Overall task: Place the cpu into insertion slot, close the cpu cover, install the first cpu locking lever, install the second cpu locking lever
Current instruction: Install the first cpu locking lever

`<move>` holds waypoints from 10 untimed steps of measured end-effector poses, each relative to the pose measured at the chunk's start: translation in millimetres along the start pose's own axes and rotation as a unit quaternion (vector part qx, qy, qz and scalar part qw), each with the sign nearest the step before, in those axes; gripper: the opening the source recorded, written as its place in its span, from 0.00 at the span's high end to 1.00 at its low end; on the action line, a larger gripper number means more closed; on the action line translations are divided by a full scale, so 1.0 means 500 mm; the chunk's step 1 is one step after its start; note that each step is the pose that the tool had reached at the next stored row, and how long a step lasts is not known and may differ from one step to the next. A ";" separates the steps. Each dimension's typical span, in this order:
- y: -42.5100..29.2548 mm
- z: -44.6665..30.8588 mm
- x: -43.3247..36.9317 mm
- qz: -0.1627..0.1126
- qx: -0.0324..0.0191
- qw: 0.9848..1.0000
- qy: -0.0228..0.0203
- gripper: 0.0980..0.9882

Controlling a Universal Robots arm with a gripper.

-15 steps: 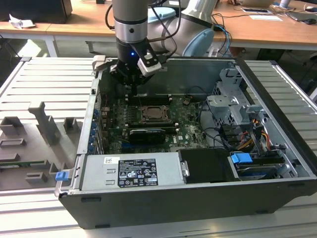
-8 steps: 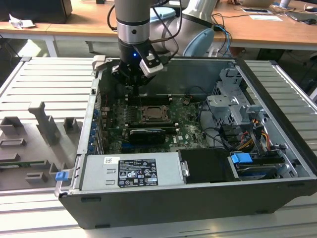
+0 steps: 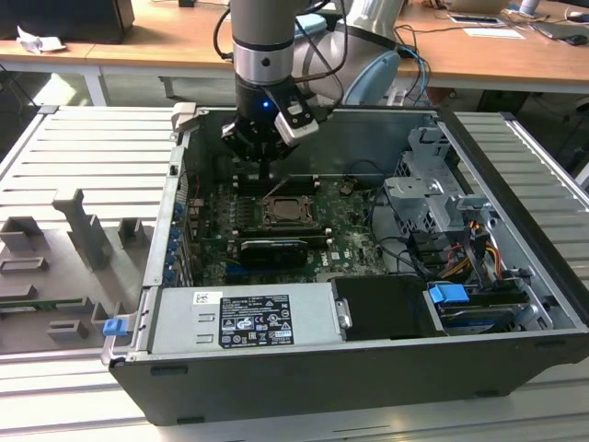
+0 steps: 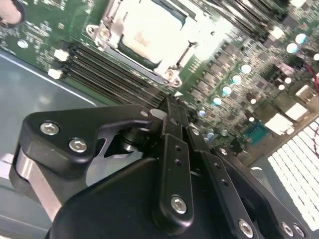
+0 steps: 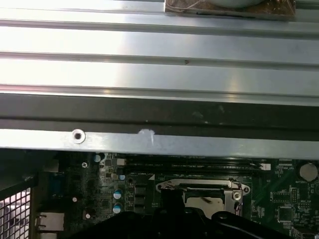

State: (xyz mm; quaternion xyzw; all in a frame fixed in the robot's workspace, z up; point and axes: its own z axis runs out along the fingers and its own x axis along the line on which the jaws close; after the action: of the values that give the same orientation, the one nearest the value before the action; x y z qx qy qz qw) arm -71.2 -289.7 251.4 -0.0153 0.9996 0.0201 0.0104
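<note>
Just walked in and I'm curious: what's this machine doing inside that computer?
A robot arm is reaching into an open computer case. Its tool hangs shut just above the motherboard, close by the insertion slot. The pale cpu already sits in the slot, and the silver cpu cover seems to lie flat around it.

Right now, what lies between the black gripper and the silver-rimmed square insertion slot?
In the second wrist view, long black memory slots lie between the black gripper and the silver-rimmed square insertion slot.
</note>
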 end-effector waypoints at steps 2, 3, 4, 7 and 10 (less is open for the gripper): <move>0.000 0.001 -0.013 0.000 0.000 1.000 0.000 0.99; 0.000 0.002 -0.019 0.000 0.000 1.000 0.000 0.99; 0.000 0.002 -0.027 0.000 0.000 1.000 0.000 0.99; -0.001 0.004 -0.036 0.000 -0.006 1.000 0.000 0.99; -0.001 0.005 -0.039 0.001 -0.033 0.999 -0.001 0.99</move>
State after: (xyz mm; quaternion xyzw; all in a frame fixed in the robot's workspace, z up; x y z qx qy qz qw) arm -51.8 -289.6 249.5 -0.0147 0.9984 0.0526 0.0109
